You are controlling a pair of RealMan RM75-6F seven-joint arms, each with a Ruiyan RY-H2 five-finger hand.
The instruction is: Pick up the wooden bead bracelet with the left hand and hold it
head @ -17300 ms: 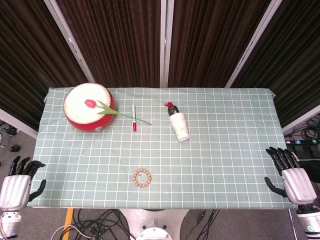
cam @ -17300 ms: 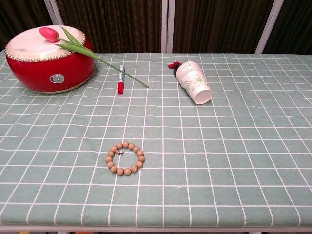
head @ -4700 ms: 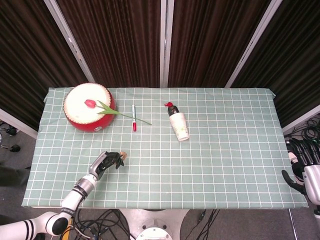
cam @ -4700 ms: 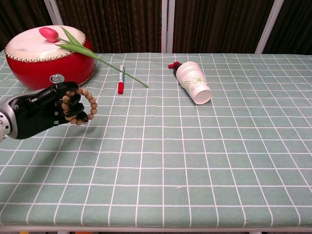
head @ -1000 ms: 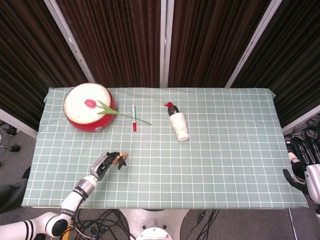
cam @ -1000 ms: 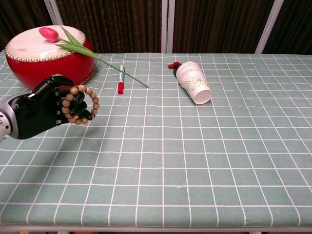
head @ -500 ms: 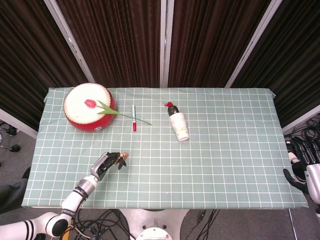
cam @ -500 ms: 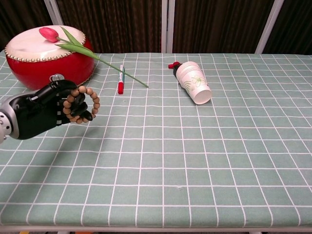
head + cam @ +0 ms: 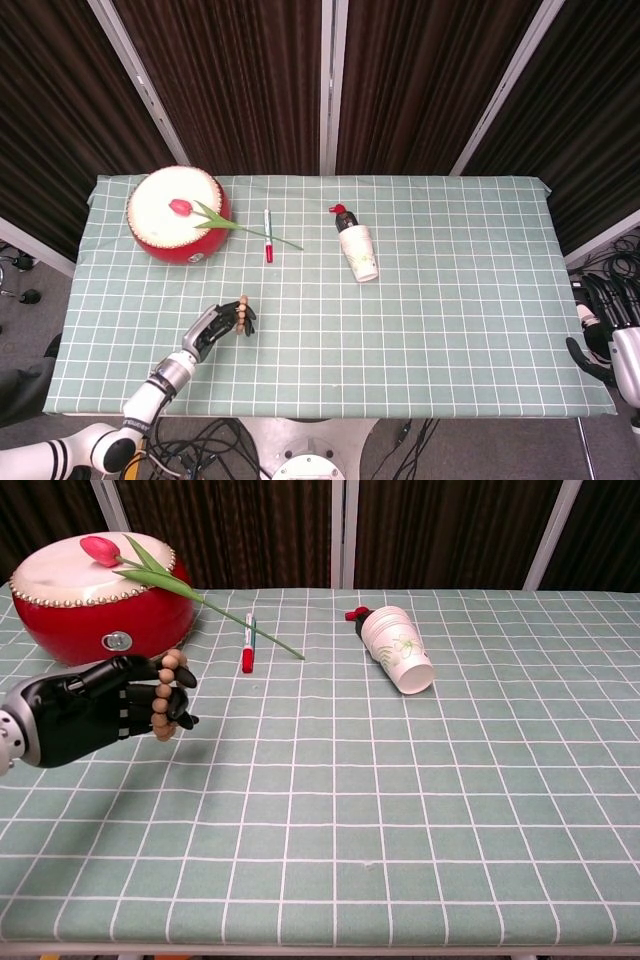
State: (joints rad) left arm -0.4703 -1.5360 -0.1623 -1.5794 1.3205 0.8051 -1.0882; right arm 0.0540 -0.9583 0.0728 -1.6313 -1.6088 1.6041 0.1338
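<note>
The left hand (image 9: 95, 712) grips the bracelet (image 9: 165, 692) clear of the cloth, in front of the drum (image 9: 95, 600); pickup looks done, only holding remains; the right hand (image 9: 612, 345) idles, fingers spread.

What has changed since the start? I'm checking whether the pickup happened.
The left hand came in, took the wooden bead bracelet off the table's front middle and holds it raised at left. Drum, tulip, marker and cups stayed put; the right hand rose a little.

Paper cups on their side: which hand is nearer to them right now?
Left. The left hand, holding the bracelet, is over the table, toward the front left of the cups. The right hand is off the table's right edge, farther away.
</note>
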